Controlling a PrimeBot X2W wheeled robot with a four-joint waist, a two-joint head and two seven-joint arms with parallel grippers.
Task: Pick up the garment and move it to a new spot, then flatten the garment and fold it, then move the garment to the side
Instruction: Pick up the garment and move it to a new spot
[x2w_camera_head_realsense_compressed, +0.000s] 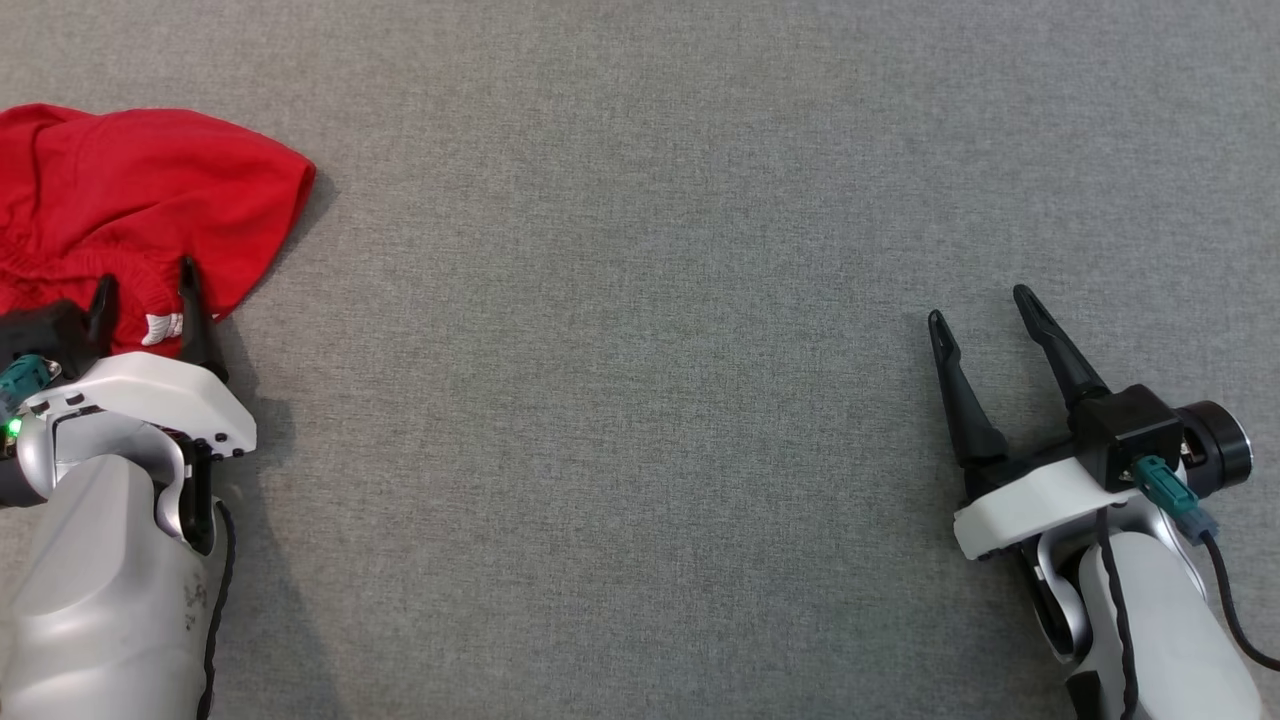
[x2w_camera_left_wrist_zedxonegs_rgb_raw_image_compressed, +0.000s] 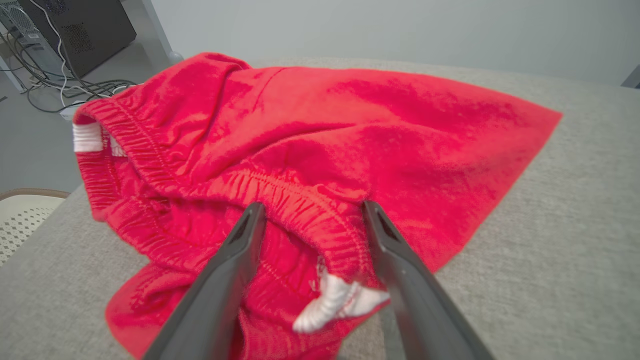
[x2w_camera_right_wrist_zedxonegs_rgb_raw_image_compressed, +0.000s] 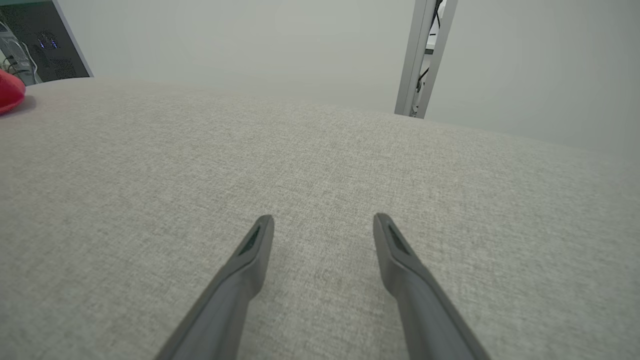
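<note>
You've got the left pincer (x2w_camera_head_realsense_compressed: 145, 278) spread wide, straddling the waistband (x2w_camera_left_wrist_zedxonegs_rgb_raw_image_compressed: 305, 212) of the crumpled red cloth garment (x2w_camera_head_realsense_compressed: 150, 190) — right pincer (x2w_camera_head_realsense_compressed: 982, 303), wide too, sits well apart, so left's nearer.

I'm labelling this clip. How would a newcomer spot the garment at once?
On the grey cloth table, look to the robot's left, where the left gripper points. The garment is a crumpled red heap with a gathered waistband, the one bright thing there.

Garment (x2w_camera_left_wrist_zedxonegs_rgb_raw_image_compressed: 350, 135) red w/ white tag; table (x2w_camera_head_realsense_compressed: 640, 200) grey.
</note>
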